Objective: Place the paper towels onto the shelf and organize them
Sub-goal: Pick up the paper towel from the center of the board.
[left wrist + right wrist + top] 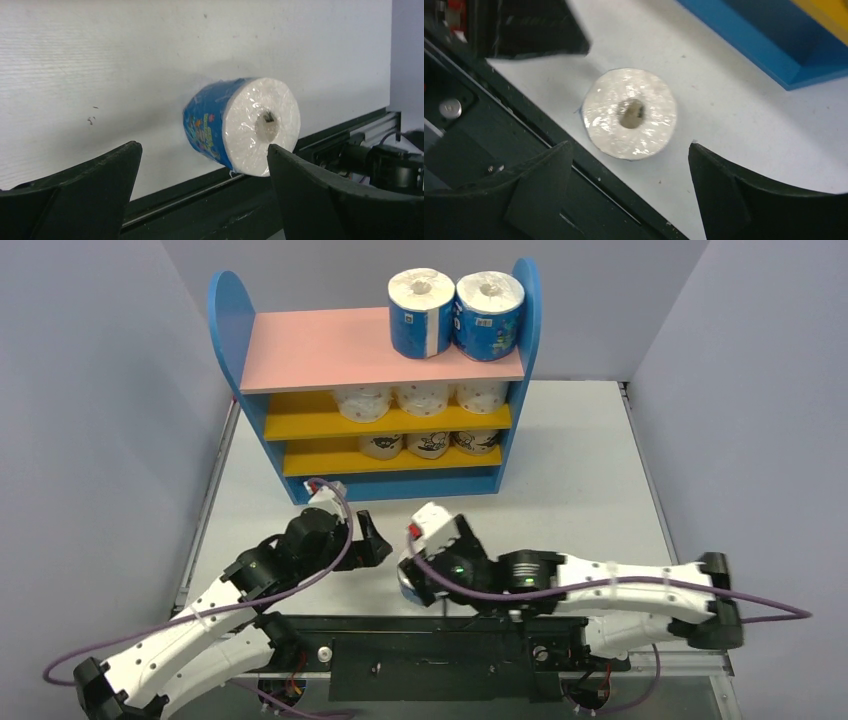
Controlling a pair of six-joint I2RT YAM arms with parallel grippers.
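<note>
Blue-wrapped roll [630,113] on end: looks light, squashy, film slick, so pinch across sides. Right gripper [629,146] spread wide, empty; left gripper [203,146] likewise.

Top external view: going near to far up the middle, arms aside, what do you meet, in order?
Black rail → blue-wrapped roll on the table → shelf's blue base → three tan printed rolls on the lower yellow board → three white rolls on the upper yellow board → two blue-wrapped rolls on the pink top board.

In front of the blue-sided toy shelf [228,310], a blue-wrapped paper towel roll [404,588] is mostly hidden under the white right arm [600,585]. The shelf's pink board [310,350] covers the tops of the dotted rolls [425,397].
</note>
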